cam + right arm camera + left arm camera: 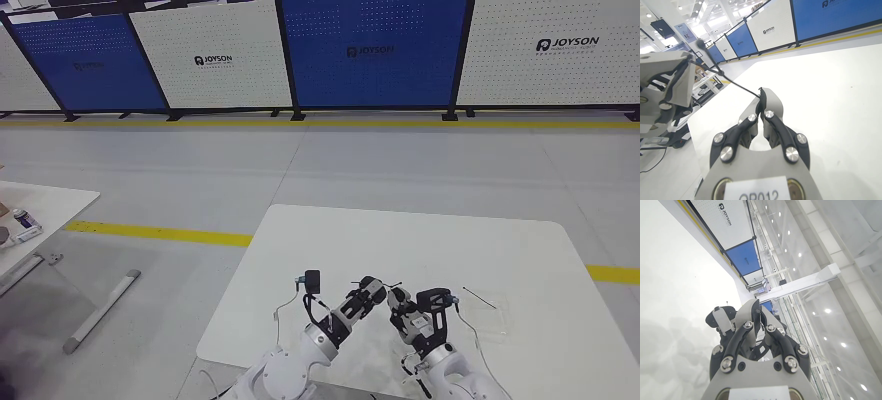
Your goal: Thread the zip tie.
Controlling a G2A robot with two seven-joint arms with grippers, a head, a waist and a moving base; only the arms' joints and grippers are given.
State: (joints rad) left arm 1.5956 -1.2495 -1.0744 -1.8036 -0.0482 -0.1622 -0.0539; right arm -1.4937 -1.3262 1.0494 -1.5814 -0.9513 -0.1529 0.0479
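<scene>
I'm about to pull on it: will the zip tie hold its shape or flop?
Probably springy, not floppy: the zip tie spans unsupported, nearly straight, from the right gripper to the left gripper's zip tie. Likely very light, being so thin. It may slip if pulled hard.

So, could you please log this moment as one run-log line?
left gripper: shut on zip tie | right gripper: shut on zip tie | two joined zip ties stretched between them above table | threading: one tie through the other's head

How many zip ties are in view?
3. Two joined zip ties span between left gripper and right gripper; a loose one, apparently, lies on the table to their right.
</scene>
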